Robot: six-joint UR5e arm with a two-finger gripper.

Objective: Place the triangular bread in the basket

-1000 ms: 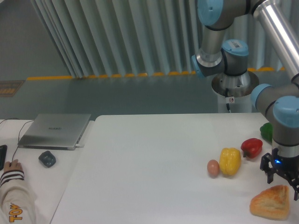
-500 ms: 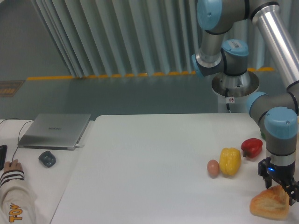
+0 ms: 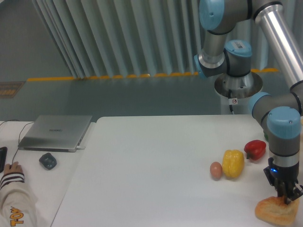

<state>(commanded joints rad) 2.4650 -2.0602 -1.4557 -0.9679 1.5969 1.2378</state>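
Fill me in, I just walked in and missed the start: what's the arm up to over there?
The gripper is pressed down onto the triangular bread at the table's near right corner, apparently grasping it; the jaws have closed on it. The bread is not lifted yet, and no basket is in view. A yellow pepper, an egg and a red pepper sit nearby, untouched.

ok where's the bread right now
The bread sits at the table's near right corner, under the gripper, right of the yellow pepper.
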